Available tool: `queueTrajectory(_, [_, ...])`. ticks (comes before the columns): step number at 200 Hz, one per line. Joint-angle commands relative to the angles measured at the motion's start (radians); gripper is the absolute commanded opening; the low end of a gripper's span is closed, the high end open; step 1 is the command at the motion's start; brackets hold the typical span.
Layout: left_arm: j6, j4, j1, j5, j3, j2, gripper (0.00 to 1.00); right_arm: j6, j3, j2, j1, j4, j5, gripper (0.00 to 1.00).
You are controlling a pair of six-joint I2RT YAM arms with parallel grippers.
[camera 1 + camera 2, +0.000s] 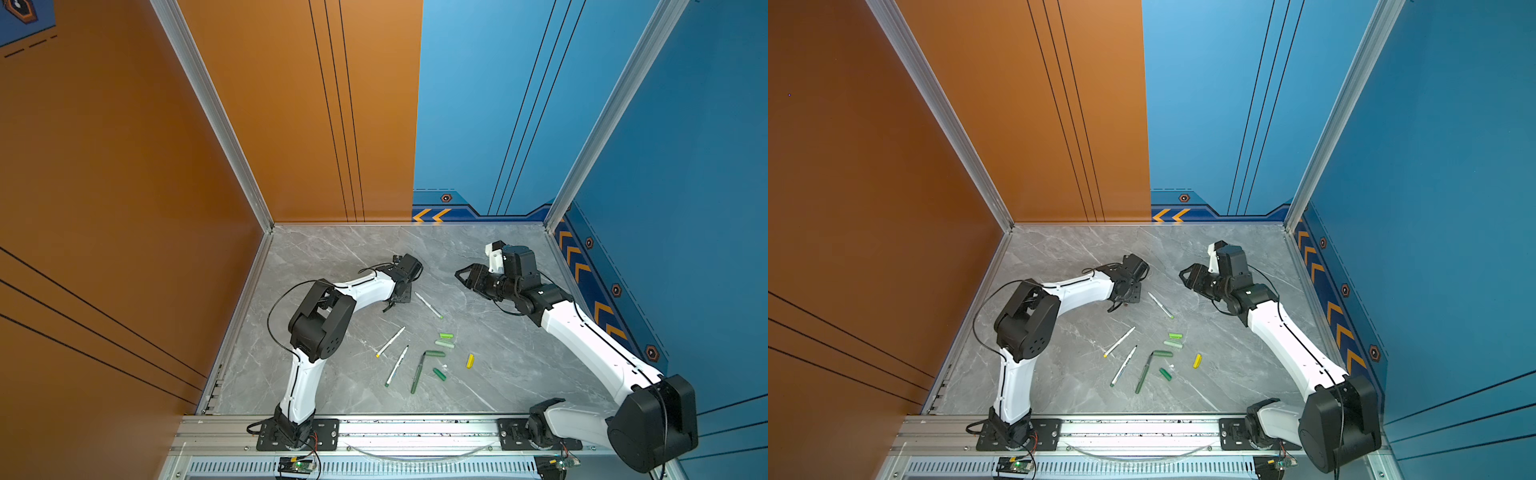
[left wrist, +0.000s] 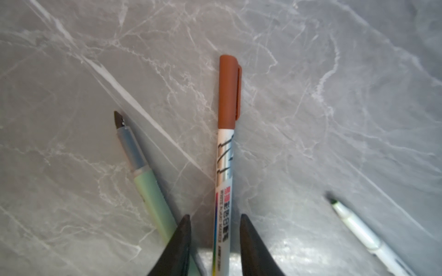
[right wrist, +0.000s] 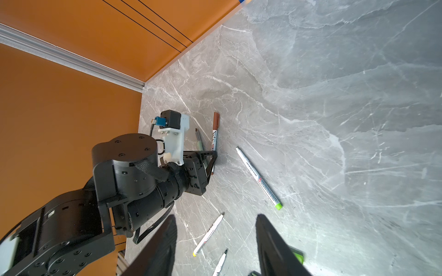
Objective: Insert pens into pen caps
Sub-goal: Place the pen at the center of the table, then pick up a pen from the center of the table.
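A white pen (image 2: 224,167) wearing a brown cap (image 2: 228,90) lies on the marble between the jaws of my left gripper (image 2: 214,216), which stand apart from it on both sides. Beside it lies an uncapped sage-green pen (image 2: 153,196). In both top views the left gripper (image 1: 397,299) hides these two. My right gripper (image 3: 216,217) hovers open and empty at the back right (image 1: 461,274). Mid-table lie uncapped pens with a light green end (image 1: 428,305), a yellow end (image 1: 390,341) and a dark green end (image 1: 397,365), plus a dark green pen (image 1: 417,376). Loose caps: bright green (image 1: 446,335), pale green (image 1: 444,343), two dark green (image 1: 435,353) (image 1: 439,374), yellow (image 1: 470,360).
An orange wall (image 1: 166,208) closes the left side and a blue wall (image 1: 665,208) the right. The aluminium rail (image 1: 415,428) carrying both arm bases runs along the table's front edge. The left arm's elbow (image 1: 320,324) stands over the left part of the table.
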Motion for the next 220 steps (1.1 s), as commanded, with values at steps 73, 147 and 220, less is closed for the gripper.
queueTrajectory(73, [-0.096, 0.028, 0.115, 0.064, -0.111, -0.192, 0.38, -0.040, -0.019, 0.019, 0.015, 0.009, -0.018, 0.55])
queueTrajectory(147, [-0.135, 0.030, 0.128, 0.138, -0.053, -0.061, 0.38, -0.051, -0.030, 0.015, 0.017, 0.009, -0.011, 0.55])
queueTrajectory(220, [-0.129, 0.027, 0.127, 0.097, -0.019, 0.028, 0.27, -0.053, -0.035, 0.001, 0.013, 0.017, -0.004, 0.55])
